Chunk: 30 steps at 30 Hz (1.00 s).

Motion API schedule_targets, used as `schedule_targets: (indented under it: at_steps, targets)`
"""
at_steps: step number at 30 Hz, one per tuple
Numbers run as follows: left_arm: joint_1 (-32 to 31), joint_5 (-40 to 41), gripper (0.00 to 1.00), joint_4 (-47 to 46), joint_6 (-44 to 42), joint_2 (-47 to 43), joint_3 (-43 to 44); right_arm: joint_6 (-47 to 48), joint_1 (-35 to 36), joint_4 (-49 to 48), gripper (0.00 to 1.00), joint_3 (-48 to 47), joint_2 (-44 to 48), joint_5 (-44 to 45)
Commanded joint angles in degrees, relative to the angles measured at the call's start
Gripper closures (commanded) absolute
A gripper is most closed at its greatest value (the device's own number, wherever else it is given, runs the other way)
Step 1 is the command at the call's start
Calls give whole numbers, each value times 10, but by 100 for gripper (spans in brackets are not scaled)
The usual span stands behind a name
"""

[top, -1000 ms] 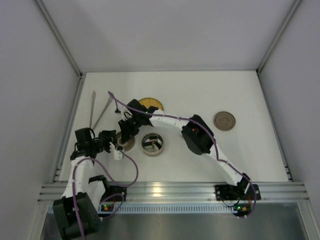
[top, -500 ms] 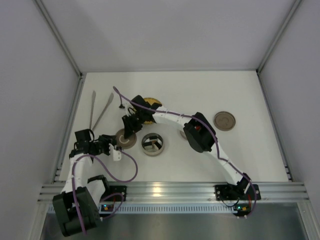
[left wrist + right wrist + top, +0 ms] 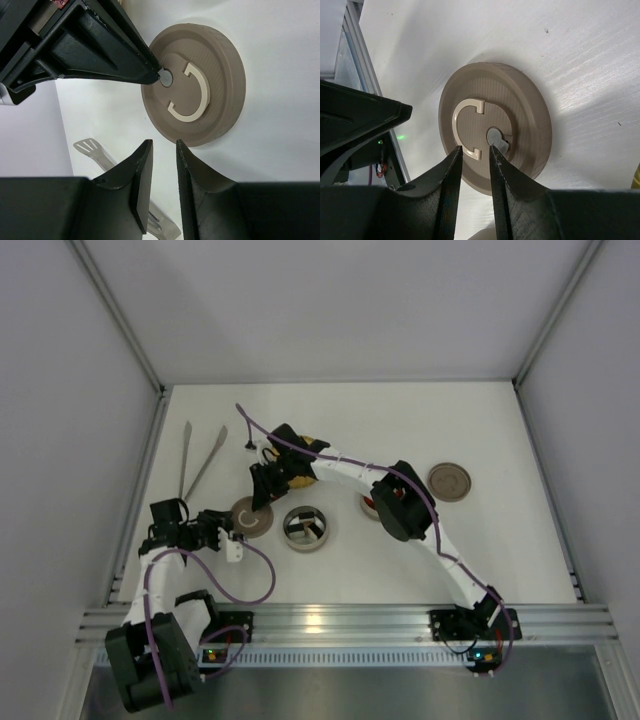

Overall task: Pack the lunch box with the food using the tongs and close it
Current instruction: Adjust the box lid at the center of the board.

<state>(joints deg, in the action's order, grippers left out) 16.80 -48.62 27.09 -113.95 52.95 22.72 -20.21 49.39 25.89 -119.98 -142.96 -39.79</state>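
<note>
The round steel lunch box (image 3: 286, 530) stands open near the front, its contents too small to tell. Its tan lid (image 3: 250, 520), with a cream C-shaped handle (image 3: 192, 95), lies flat just left of it. My right gripper (image 3: 260, 502) hovers over the lid's far side, narrowly open and empty (image 3: 475, 149), one fingertip (image 3: 150, 75) by the grey knob (image 3: 165, 77). My left gripper (image 3: 228, 527) sits at the lid's near-left edge, narrowly open with nothing between its fingers (image 3: 164, 150). The tongs (image 3: 200, 460) lie at the far left. The food is hidden.
A yellow woven plate (image 3: 298, 479) is mostly covered by the right arm. A second tan disc (image 3: 449, 481) lies at the right. The left wall stands close beside the tongs and the left arm.
The right gripper has drawn back toward the far side, uncovering more of the lid. The left arm shifted slightly toward the front. The lid and tongs stayed put.
</note>
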Motion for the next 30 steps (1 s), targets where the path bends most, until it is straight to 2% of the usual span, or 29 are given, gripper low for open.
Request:
schedule_targets:
  at_steps: [1,10,17,23,30]
  targets:
    - [3,-38,69,20,-149,7,-4,-7,-3,-15,72,-5,28,-6]
    - [3,-46,62,56,-232,60,-2,-4,-2,-8,72,-19,-7,13]
    - [3,-48,58,47,-294,100,-6,7,-2,10,73,-21,-16,30]
    - [3,-60,59,6,-261,106,3,13,-2,20,73,-21,-21,38]
    - [3,-81,61,30,-229,102,46,28,1,29,73,-24,-22,52]
